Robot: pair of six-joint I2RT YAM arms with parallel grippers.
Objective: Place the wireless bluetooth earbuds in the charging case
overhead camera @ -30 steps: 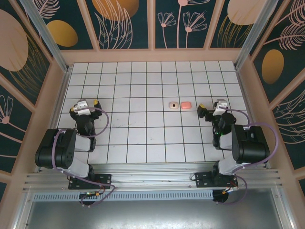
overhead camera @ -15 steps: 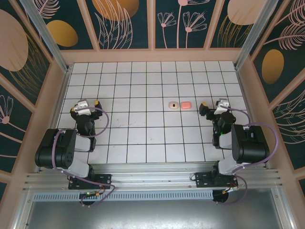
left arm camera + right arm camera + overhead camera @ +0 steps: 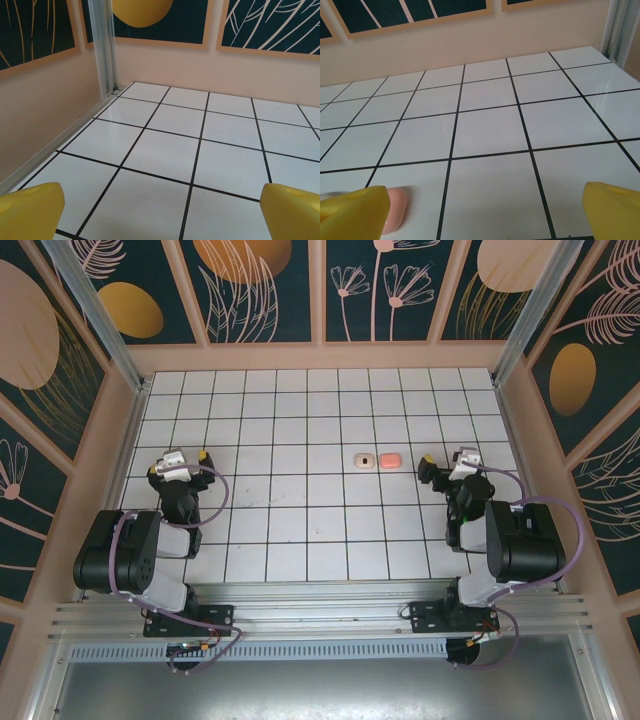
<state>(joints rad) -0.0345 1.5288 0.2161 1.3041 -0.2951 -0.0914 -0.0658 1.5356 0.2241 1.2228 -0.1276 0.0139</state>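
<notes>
Looking down from the top cam, I see a white tiled tabletop [image 3: 260,410] w/ black grid lines, boxed in by peach walls [image 3: 320,355]. Above them run dark panels [image 3: 380,285] w/ leaf and flower art, and aluminium posts [image 3: 100,315] stand at the far corners. The tiles read glossy on the wrist cams.

Two small task objs sit near the middle, slightly R of centre: a pale beige piece [image 3: 366,459] and a coral-pink piece [image 3: 391,458]. They're side by side in one tile row, just beside each other w/ a sliver of white btwn them. At this res I can't tell earbud from case. The pink one is oblong and lies flat, long axis running L–R across the tabletop. The beige one is squarer w/ a dark spot facing up; no clear long axis.

R hand [image 3: 455,465] is spread wide, holding nothing. It sits to the R of the pink piece in approx the same row, near but apart. On the R wrist cam the pink piece [image 3: 395,204] shows low at the L edge, partly behind the yellow finger [image 3: 352,210] and outside the gap.

L hand [image 3: 178,461] is also spread wide and empty, aimed at the far L corner post [image 3: 102,45]. It's well apart from both pieces, which lie off to its R.
</notes>
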